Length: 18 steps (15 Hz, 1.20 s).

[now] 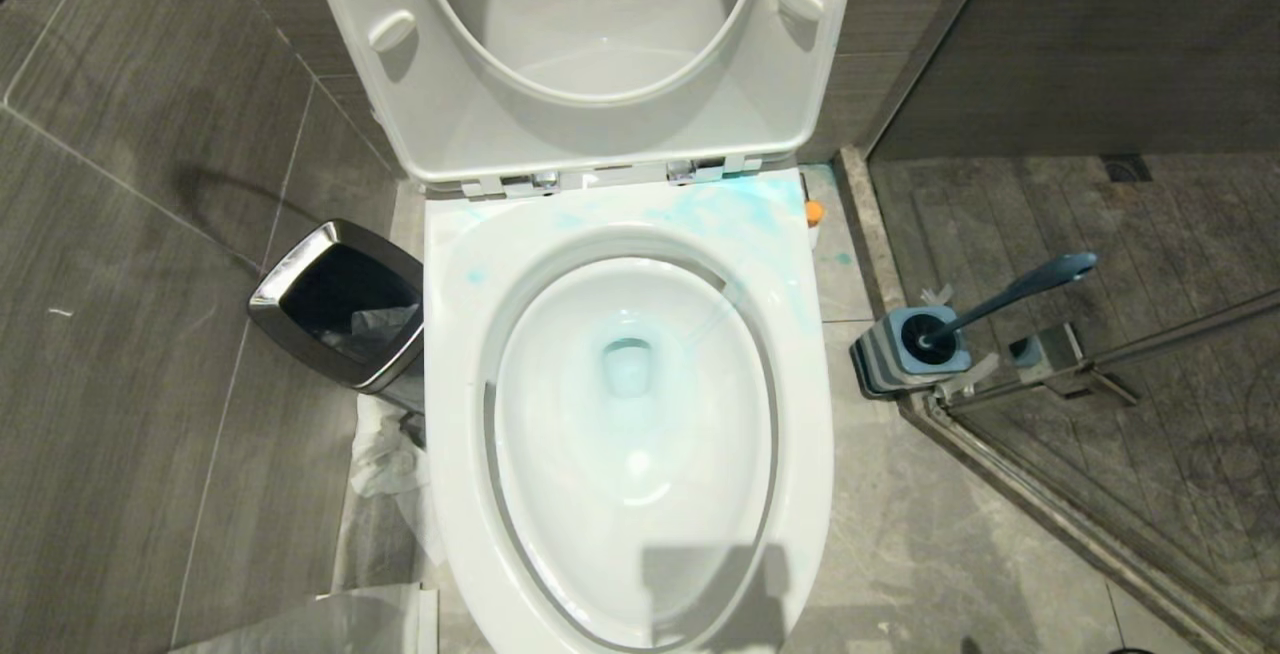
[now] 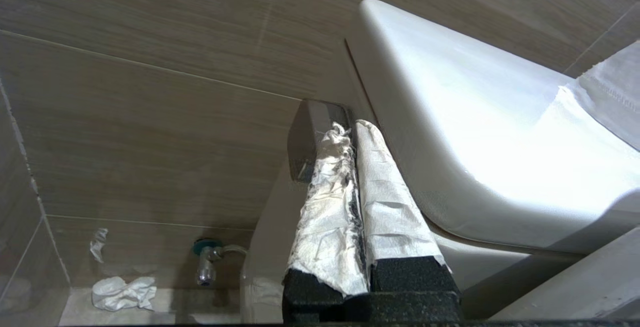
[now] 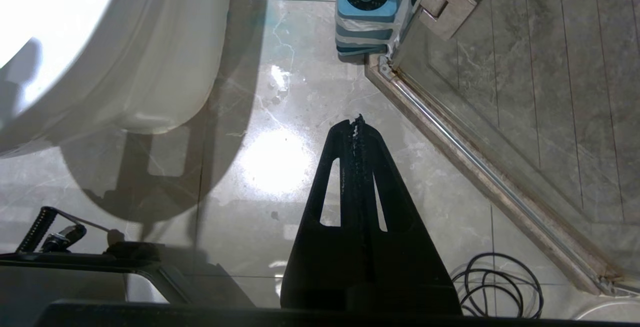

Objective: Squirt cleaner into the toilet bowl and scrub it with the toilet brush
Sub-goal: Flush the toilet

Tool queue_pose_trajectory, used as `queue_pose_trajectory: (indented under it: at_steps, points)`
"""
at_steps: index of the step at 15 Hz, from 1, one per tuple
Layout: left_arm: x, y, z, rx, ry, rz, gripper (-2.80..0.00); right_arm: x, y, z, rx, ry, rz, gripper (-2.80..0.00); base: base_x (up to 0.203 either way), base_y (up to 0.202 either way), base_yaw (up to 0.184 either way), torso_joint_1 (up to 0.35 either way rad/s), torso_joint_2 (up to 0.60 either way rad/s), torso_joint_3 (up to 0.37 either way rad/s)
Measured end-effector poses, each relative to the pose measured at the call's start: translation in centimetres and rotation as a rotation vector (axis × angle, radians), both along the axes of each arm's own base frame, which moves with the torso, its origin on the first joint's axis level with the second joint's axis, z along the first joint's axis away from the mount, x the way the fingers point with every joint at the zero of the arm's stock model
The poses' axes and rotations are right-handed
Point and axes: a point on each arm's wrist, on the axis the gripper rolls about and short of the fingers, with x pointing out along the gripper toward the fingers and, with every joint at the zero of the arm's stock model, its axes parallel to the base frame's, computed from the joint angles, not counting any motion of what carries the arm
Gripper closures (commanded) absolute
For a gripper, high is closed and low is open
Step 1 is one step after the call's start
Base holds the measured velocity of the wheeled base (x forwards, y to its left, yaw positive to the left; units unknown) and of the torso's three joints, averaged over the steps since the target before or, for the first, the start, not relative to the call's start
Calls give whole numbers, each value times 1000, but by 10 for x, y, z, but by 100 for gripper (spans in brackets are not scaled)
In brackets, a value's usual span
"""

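1. Head view: I am looking down on the toilet bowl [image 1: 628, 404], its seat and lid [image 1: 590, 44] raised. Blue cleaner stains [image 1: 720, 209] are showing on the rim's rear right, and the water is tinted blue. The toilet brush [image 1: 1000, 302] is leaning in its blue holder [image 1: 912, 349] on the floor right of the bowl, beside the glass door [image 1: 1110, 354]. A chrome waste bin [image 1: 345, 314] is standing left of the bowl. Part of an arm is showing at the top left.
2. Left wrist view: I am seeing the left end effector [image 2: 356, 132] with its paper-wrapped fingers [image 2: 330, 207] pressed together, holding nothing, high beside the toilet's tank. Crumpled paper [image 2: 122, 293] is lying by the wall.
3. Right wrist view: I am seeing the right end effector [image 3: 357, 123] closed and empty, hanging over the floor [image 3: 240, 117], well apart from the brush holder. A coiled cable [image 3: 500, 287] is lying nearby.
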Motion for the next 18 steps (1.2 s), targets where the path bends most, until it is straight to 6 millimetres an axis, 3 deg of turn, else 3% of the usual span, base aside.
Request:
queue_pose_trajectory:
  at_steps: [5, 18]
  points:
    - [6, -4, -5, 3, 27, -11, 0, 0, 0, 0, 0, 0, 0, 0, 0, 0, 0, 0, 0, 0]
    - [51, -21, -42, 92, 139, 3, 0, 0, 0, 0, 0, 0, -1, 0, 0, 0, 0, 0, 0, 0]
